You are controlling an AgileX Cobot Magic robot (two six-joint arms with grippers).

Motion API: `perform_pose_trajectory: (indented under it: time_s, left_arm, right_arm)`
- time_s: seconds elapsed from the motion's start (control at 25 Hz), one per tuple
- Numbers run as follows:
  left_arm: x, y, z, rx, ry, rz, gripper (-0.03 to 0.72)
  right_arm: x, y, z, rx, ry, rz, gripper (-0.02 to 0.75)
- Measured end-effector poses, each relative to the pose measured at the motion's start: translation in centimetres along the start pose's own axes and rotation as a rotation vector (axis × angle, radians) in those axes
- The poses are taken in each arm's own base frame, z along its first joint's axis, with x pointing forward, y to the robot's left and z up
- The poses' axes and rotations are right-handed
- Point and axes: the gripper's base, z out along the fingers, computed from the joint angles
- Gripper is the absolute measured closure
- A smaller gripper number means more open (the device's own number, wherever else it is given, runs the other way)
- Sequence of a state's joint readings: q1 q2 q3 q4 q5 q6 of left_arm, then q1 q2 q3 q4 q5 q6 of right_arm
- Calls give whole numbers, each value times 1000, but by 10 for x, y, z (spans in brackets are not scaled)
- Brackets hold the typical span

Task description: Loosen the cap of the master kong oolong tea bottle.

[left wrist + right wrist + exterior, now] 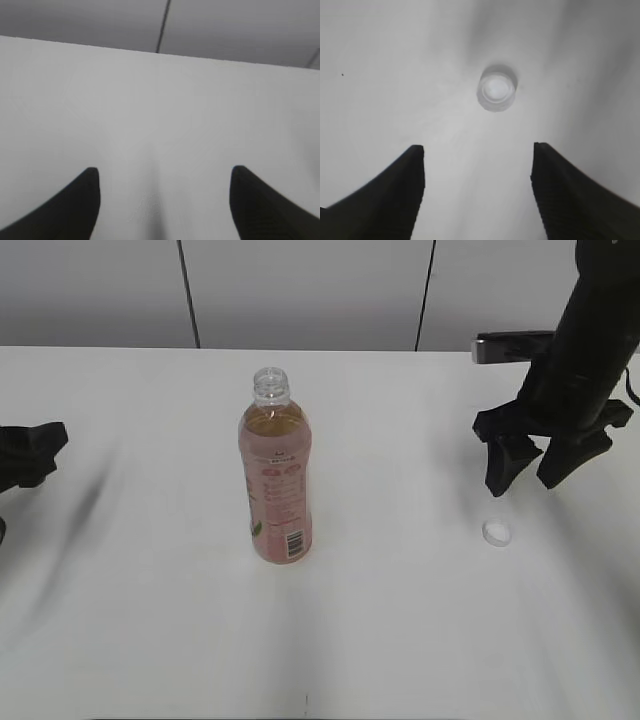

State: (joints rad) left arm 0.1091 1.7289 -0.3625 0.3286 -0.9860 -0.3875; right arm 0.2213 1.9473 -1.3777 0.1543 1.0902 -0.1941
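White and bare apart from a few things, the table (150, 620) is running back to a grey panelled wall (300, 290) crossed by dark vertical seams. Near its middle the master kong oolong tea bottle (277, 480) is standing upright with its threaded neck uncovered, amber tea showing above the pink label and the barcode facing the camera. Well off to the right of the bottle, and about as far from the camera, the cap (497, 532) is lying on the table with its hollow side facing up, touching nothing. Nothing is standing between the bottle and the cap. The right gripper (526, 472) is hanging just behind and above the cap, its jaws spread wide and empty; in the right wrist view the cap (496, 91) is sitting ahead of the two dark fingertips (410, 170), clear of both. Far to the left of the bottle, the left gripper (162, 200) is hovering low over bare table, its jaws likewise parted wide and gripping nothing.
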Motion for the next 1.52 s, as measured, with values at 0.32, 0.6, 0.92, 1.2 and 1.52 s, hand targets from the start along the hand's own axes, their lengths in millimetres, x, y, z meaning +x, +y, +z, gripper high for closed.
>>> perform_pose_trajectory:
  time_s: [0.32, 0.6, 0.92, 1.2, 1.52]
  left_arm:
    - [-38, -31, -8, 34, 104, 181, 205]
    - [-76, -48, -42, 34, 24, 13, 205]
    - [-96, -58, -85, -9, 0, -22, 205]
    - [-100, -63, -98, -26, -11, 55, 205]
    - [-86, -86, -98, 37, 82, 98, 255]
  right_arm:
    - [11, 5, -28, -2, -20, 15, 233]
    - [37, 12, -51, -2, -34, 11, 233]
    - [67, 17, -68, 9, -68, 5, 233]
    - [79, 20, -79, 13, -101, 1, 233]
    - [84, 22, -89, 17, -134, -4, 233]
